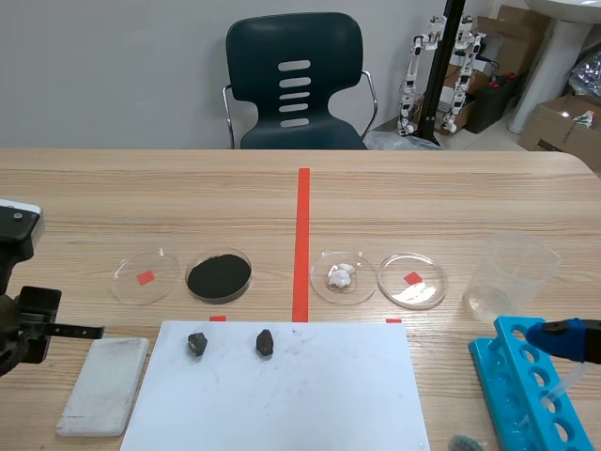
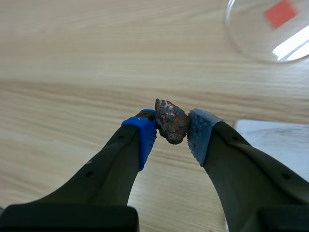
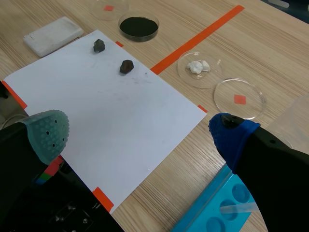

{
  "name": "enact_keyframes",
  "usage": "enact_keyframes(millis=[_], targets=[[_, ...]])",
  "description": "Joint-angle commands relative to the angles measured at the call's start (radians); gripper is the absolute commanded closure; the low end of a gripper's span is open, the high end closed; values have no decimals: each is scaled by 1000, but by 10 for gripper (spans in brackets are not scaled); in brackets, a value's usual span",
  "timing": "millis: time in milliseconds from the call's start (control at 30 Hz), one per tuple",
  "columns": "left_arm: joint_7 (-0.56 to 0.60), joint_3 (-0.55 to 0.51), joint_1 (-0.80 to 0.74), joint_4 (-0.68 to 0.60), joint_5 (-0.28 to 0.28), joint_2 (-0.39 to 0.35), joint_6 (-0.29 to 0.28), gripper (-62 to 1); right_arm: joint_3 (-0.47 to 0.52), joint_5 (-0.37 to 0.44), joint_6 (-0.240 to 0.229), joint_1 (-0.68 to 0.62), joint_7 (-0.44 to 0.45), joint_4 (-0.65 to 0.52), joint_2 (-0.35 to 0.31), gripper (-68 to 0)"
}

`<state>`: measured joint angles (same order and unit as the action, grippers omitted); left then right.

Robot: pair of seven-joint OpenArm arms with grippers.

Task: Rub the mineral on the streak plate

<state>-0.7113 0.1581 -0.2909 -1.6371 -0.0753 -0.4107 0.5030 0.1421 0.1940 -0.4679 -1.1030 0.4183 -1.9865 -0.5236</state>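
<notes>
My left gripper [image 2: 172,133] is shut on a small brownish mineral [image 2: 171,120] with a shiny speckled surface, pinched between its blue pads a little above the wooden table. The white streak plate [image 2: 277,140] lies just beside the gripper; in the scene view this plate [image 1: 103,385] sits at the front left, below the left gripper [image 1: 68,329]. My right gripper [image 3: 140,136] hangs open with nothing in it above the blue tube rack, to the right of the white paper sheet [image 3: 111,111]. Its blue pad [image 1: 556,334] shows low on the right in the scene view.
Two dark minerals [image 1: 196,343] [image 1: 265,342] lie on the paper. Behind it stand an empty dish [image 1: 146,275], a black powder dish [image 1: 219,274], a dish of white bits [image 1: 343,277] and another empty dish [image 1: 412,280]. A clear beaker [image 1: 507,272] and a blue tube rack [image 1: 531,395] sit on the right.
</notes>
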Motion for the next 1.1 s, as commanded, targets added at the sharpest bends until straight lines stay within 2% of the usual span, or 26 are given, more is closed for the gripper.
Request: enact_keyframes(millis=[0, 33, 100, 167, 300, 367, 433, 533, 1067], targets=[[72, -5, -35, -44, 8, -6, -1, -130, 3, 11, 0, 4, 14, -8, 0, -604], [124, -4, -62, -70, -1, -6, -11, -130, 3, 11, 0, 4, 14, -8, 0, -604], [227, -4, -117, -126, -35, -6, -83, -131, 3, 11, 0, 4, 14, -8, 0, -604], [323, -2, -176, -185, -61, -6, -193, -131, 3, 11, 0, 4, 14, -8, 0, -604], [517, 0, -285, -287, -88, -5, -450, -131, 3, 11, 0, 4, 14, -8, 0, -604], [593, 0, -328, -324, -89, -5, -549, -131, 3, 11, 0, 4, 14, -8, 0, -604], [645, 0, -361, -349, -89, -5, -615, -130, 3, 11, 0, 4, 14, -8, 0, -604], [681, 0, -402, -368, -89, -5, -657, -131, 3, 11, 0, 4, 14, -8, 0, -604], [692, 0, -457, -373, -89, -6, -656, -130, 3, 11, 0, 4, 14, -8, 0, -604]])
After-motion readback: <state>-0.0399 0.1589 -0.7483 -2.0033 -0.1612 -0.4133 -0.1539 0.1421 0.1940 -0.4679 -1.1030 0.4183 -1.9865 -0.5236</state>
